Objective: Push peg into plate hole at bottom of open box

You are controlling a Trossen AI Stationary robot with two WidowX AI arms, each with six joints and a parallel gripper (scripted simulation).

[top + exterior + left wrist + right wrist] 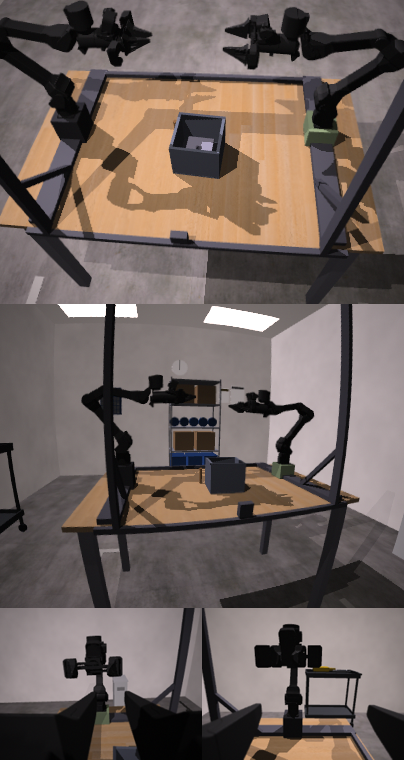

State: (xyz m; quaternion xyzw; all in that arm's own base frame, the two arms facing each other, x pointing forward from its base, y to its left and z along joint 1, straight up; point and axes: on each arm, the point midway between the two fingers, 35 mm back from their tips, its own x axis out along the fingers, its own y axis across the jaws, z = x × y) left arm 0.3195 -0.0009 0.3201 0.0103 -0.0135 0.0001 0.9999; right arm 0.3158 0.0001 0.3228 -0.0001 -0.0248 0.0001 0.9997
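The open dark box (196,150) stands in the middle of the wooden table and also shows in the exterior view (225,474). A light plate (202,145) lies on its floor; I cannot make out the hole. The small peg (174,121) stands upright on the table just outside the box's far left corner, and shows in the exterior view (201,475). My left gripper (140,39) hangs high above the table's far left, its fingers narrowed with nothing between them. My right gripper (231,40) (314,709) hangs high at the far right, wide open and empty.
A dark frame rail runs round the table with upright posts at the corners. The right arm stands on a green base (319,134). A shelf unit (195,424) and a cart (332,693) stand off the table.
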